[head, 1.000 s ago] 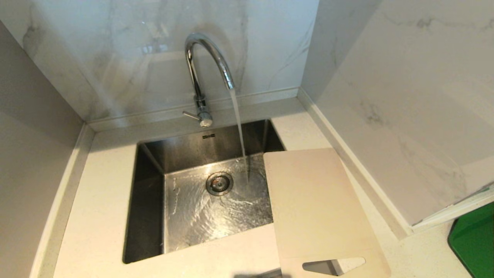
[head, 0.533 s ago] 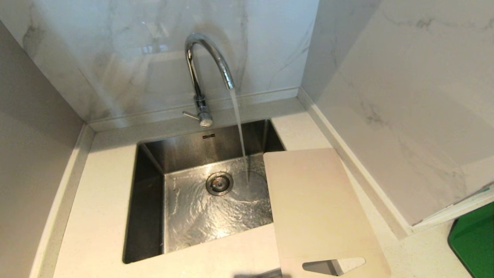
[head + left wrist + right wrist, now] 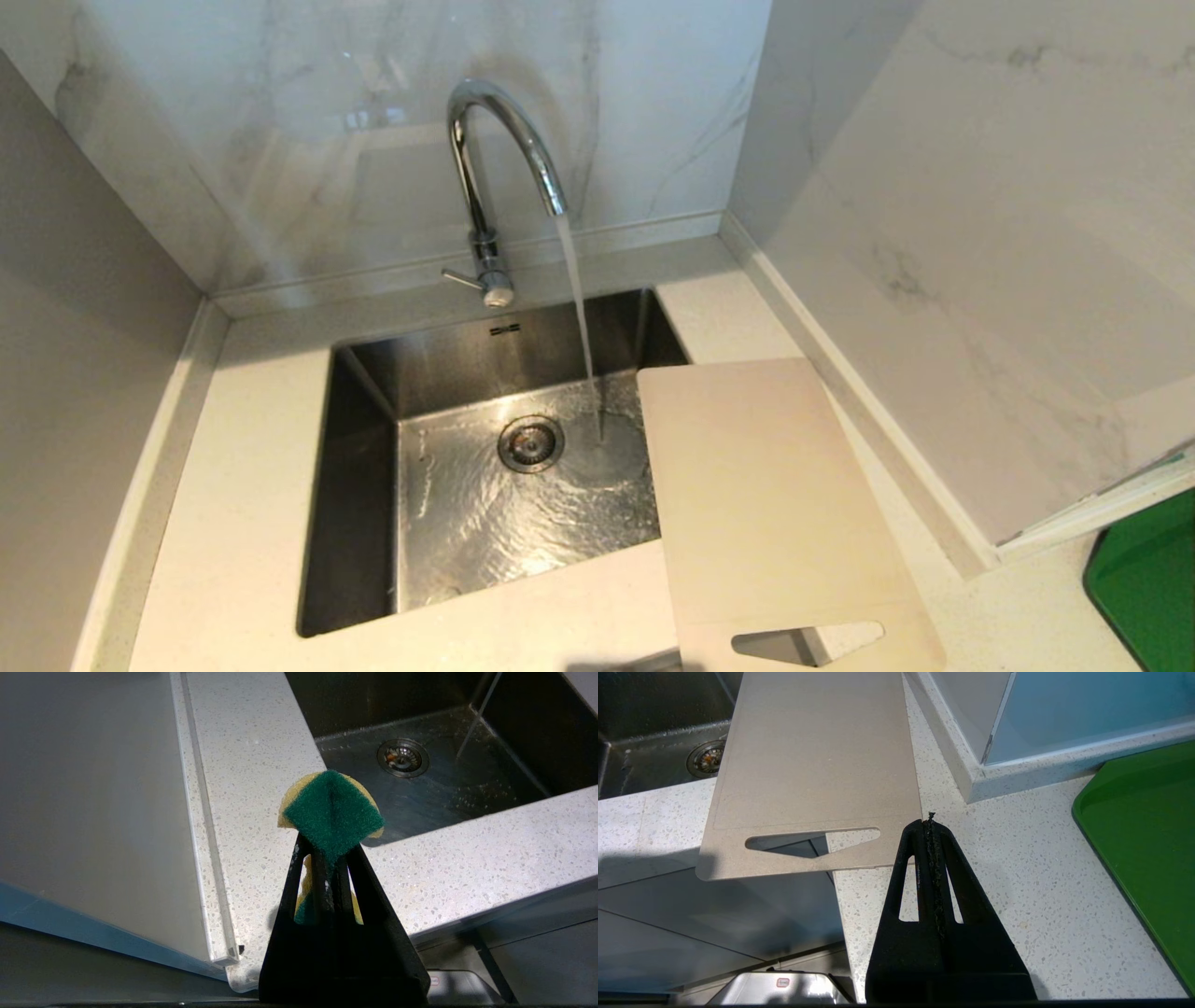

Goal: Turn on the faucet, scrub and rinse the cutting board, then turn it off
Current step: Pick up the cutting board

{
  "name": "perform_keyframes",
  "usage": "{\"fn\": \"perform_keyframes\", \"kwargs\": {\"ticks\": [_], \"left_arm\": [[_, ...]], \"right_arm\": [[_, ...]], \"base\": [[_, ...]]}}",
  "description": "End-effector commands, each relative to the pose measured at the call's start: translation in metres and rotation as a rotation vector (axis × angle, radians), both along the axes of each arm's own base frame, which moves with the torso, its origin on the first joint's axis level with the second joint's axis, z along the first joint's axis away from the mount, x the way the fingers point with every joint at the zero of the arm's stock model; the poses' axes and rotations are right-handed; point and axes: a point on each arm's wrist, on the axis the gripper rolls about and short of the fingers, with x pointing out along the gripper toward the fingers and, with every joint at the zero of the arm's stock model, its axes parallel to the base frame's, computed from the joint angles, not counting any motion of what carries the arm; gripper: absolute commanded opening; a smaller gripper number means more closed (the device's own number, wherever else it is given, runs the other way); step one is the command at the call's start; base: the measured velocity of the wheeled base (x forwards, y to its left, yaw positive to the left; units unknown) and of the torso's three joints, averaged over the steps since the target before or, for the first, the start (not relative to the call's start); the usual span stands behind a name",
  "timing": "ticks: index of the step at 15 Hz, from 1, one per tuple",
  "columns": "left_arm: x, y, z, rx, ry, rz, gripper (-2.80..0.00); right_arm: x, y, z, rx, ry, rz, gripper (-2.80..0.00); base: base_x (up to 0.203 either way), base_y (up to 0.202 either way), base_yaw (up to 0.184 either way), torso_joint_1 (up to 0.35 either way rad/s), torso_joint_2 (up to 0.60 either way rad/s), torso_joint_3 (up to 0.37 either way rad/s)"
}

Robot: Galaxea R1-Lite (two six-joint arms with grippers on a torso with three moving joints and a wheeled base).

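On the pale speckled countertop (image 3: 233, 523), right of the sink, lies the large flat beige plastic cutting board (image 3: 766, 495), dry-looking; its far left corner overhangs the stainless steel sink basin (image 3: 523, 504), and its handle-cutout end juts past the counter's front edge. Tall chrome gooseneck faucet (image 3: 485, 177) stands behind the basin, already running: the stream lands on the basin floor just left of the board's edge, beside the round drain strainer (image 3: 530, 443), not on the board. The small side lever (image 3: 462, 278) points left.

Left gripper (image 3: 329, 851), off the counter's front edge near the sink's left corner, is clamped tight on a folded green-and-yellow scrub sponge (image 3: 331, 812). Right gripper (image 3: 930, 828) hangs just beside the board's handle corner, fingers pressed together, holding nothing. Neither arm shows in the head view.

Step in hand, as I judge it: faucet is on, scrubbing is next. To do it well:
- slide or tilt the board left so the stream hits its face, or wet the sponge first
- have the right gripper pin or grip the handle end; thin plastic will likely skate on a wet counter
- bring the sponge down green side flat, stroking lengthwise
- keep the overhanging end from tipping off the front edge

A green tray (image 3: 1143, 830) sits far right, well apart from the board.
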Motion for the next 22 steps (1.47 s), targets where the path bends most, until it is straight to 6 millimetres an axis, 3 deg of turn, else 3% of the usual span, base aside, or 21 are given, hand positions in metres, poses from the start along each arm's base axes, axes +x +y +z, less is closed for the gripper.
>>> {"fn": "perform_keyframes", "kwargs": {"ticks": [1, 22], "left_arm": [[0.0001, 0.0, 0.0001, -0.001, 0.001, 0.001, -2.8], [0.0001, 0.0, 0.0001, -0.001, 0.001, 0.001, -2.8]], "right_arm": [[0.0, 0.0, 0.0, 0.0, 0.0, 0.0, -2.8], [0.0, 0.0, 0.0002, 0.001, -0.002, 0.0, -2.8]], "base": [[0.0, 0.0, 0.0, 0.0, 0.0, 0.0], [0.0, 0.0, 0.0, 0.0, 0.0, 0.0]]}}
